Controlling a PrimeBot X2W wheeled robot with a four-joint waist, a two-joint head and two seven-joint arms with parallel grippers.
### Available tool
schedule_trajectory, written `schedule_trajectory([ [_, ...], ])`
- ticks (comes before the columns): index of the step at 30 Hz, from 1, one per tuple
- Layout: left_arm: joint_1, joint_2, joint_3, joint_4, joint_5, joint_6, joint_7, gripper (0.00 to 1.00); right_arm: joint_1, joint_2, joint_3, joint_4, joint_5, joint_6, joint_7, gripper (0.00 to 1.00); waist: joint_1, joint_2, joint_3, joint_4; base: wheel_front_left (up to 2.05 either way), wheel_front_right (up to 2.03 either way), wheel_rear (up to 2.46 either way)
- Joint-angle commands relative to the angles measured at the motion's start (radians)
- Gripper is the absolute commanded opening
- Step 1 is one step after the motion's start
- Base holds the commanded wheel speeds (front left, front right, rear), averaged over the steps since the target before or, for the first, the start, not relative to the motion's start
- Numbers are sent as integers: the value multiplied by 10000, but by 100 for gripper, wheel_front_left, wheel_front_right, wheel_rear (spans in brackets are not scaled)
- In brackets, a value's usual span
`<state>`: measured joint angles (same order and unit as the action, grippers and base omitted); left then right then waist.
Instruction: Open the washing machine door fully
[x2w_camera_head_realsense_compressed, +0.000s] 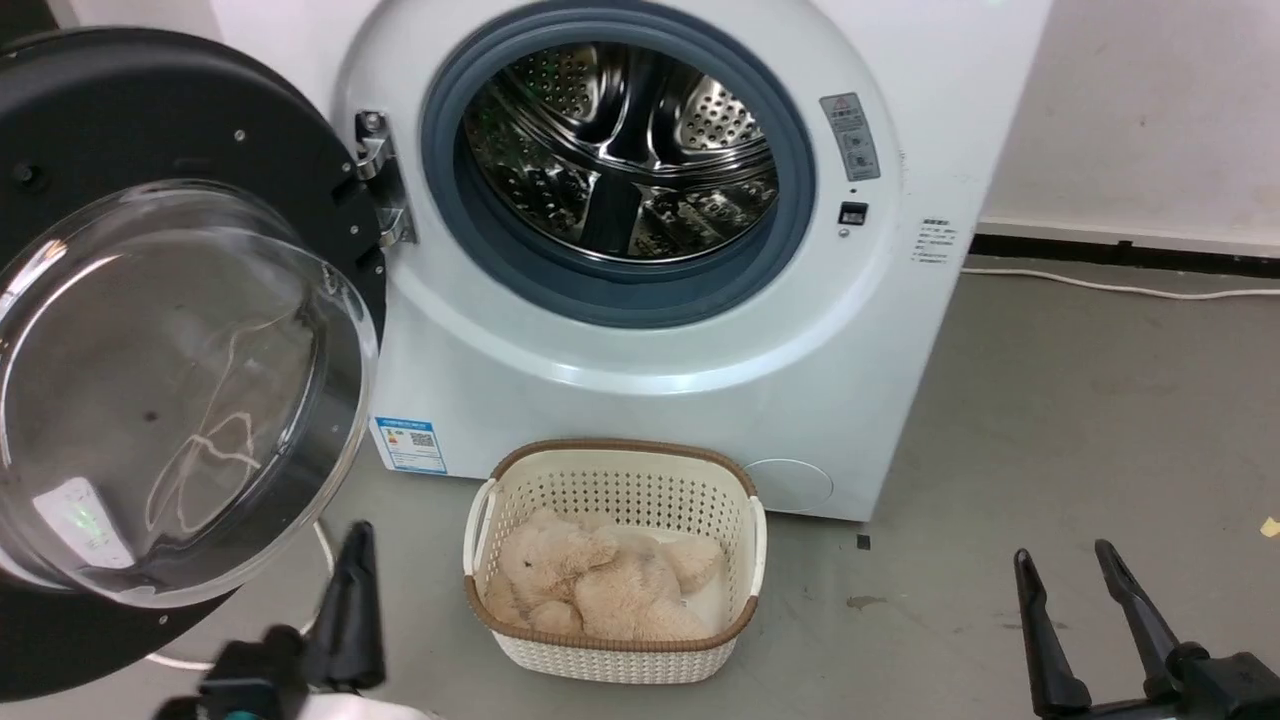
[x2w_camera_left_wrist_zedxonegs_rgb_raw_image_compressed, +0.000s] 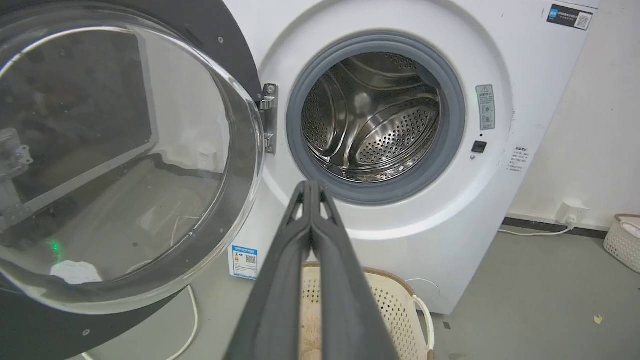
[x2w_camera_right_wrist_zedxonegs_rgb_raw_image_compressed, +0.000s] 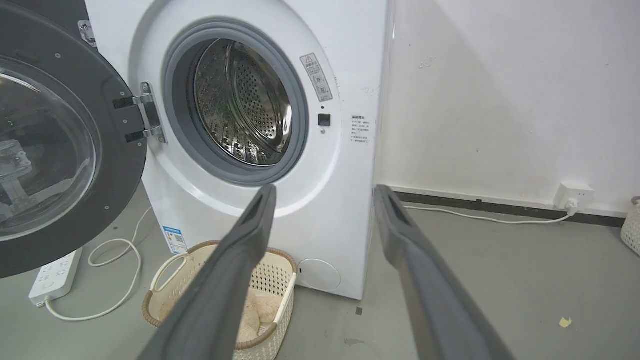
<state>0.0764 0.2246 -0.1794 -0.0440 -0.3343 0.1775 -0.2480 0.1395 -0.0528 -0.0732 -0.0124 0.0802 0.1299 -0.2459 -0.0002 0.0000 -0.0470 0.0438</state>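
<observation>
A white front-loading washing machine (x2w_camera_head_realsense_compressed: 640, 380) stands against a pale wall, its steel drum (x2w_camera_head_realsense_compressed: 620, 150) exposed. The washing machine door (x2w_camera_head_realsense_compressed: 180, 380), a black ring around a bulging glass bowl, hangs from a metal hinge (x2w_camera_head_realsense_compressed: 378, 180) on the machine's left side and stands wide open, bowl facing out into the room. The hinge runs upright, so the door swings sideways, and its free edge lies farthest from the machine's opening, off to the left. The left gripper (x2w_camera_head_realsense_compressed: 358, 540) sits low in front of the machine, just beside the door's bottom rim and not touching it. The right gripper (x2w_camera_head_realsense_compressed: 1062, 552) is well apart, beyond the machine's right front corner, so the left arm is plainly the nearer one. Any remaining travel would likely need a push on the door away from the opening. A cream basket (x2w_camera_head_realsense_compressed: 745, 500) holding a plush toy (x2w_camera_head_realsense_compressed: 600, 580) sits on the floor against the machine's front, between the two grippers. The left wrist view makes clear that the left fingers are pressed together with nothing between them. The right wrist view shows the right fingers spread and empty, and a power strip (x2w_camera_right_wrist_zedxonegs_rgb_raw_image_compressed: 52, 275) on the floor under the door.
</observation>
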Motion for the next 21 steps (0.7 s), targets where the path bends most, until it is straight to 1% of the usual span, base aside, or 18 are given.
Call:
schedule_trajectory([
  [1,181,-104,-100,32,106,53,-76,50,136,25,45,25,48,8,-60,100,2,0,-14,-40,0,0,0],
  [2,222,-148,-217,91,222,77,-83,100,157,25,62,51,74,8,-67,100,2,0,-20,-66,0,0,0],
  [9,391,-370,-899,390,860,262,-102,100,199,25,101,190,208,8,-107,100,2,0,-27,-160,0,0,0],
  [21,267,-374,-1029,782,1020,278,-123,100,184,25,160,353,223,8,-143,100,2,0,-11,-128,0,0,0],
])
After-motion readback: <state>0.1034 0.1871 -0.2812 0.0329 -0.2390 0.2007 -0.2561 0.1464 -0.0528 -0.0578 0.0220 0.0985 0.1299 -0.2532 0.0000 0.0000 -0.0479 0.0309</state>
